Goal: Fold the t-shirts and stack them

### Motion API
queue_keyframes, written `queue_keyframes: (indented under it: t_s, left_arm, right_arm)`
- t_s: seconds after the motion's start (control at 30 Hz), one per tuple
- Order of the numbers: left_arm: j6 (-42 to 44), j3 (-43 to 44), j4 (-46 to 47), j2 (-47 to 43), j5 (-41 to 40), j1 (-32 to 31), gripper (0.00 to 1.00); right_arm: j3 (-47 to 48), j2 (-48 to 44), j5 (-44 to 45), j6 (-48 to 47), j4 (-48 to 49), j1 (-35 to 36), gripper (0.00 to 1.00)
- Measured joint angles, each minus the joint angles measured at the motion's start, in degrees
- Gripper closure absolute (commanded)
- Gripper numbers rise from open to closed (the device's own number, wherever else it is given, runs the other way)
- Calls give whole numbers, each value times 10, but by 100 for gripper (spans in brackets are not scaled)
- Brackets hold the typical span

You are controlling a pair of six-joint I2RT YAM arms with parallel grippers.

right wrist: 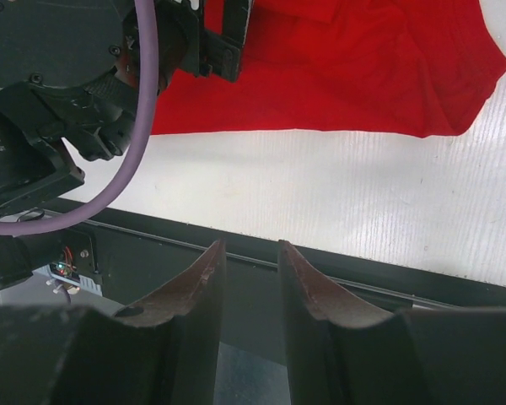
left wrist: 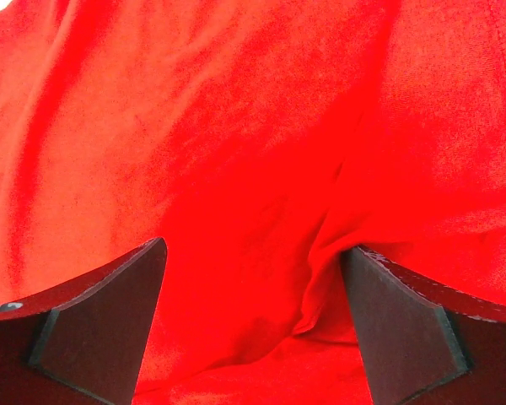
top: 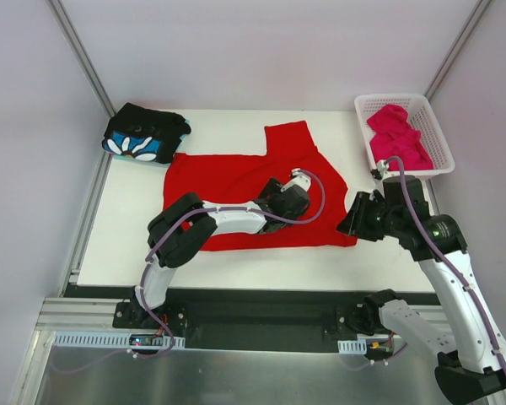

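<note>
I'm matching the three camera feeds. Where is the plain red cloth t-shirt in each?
Top external: plain red cloth t-shirt spread out, centre of frame.
Left wrist: it fills the frame.
Right wrist: along the top edge.
Shared landmark: the left arm's jaws, open over the shirt.

White-and-black arms (top: pixel 228 219), purple cables (right wrist: pixel 145 84), dark end effector fingers (right wrist: pixel 198 312)
</note>
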Motion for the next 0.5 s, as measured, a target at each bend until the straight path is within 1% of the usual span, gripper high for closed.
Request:
queue_keyframes:
  t_s: [0.23, 0.5]
  left_arm:
    - [-16, -12, 25, 1, -41, 0, 16]
    - [-25, -17, 31, 0, -68, 0, 16]
  right_arm:
    - [-8, -5, -10, 0, 3, 0, 66]
    - [-57, 1, -25, 2, 24, -1, 67]
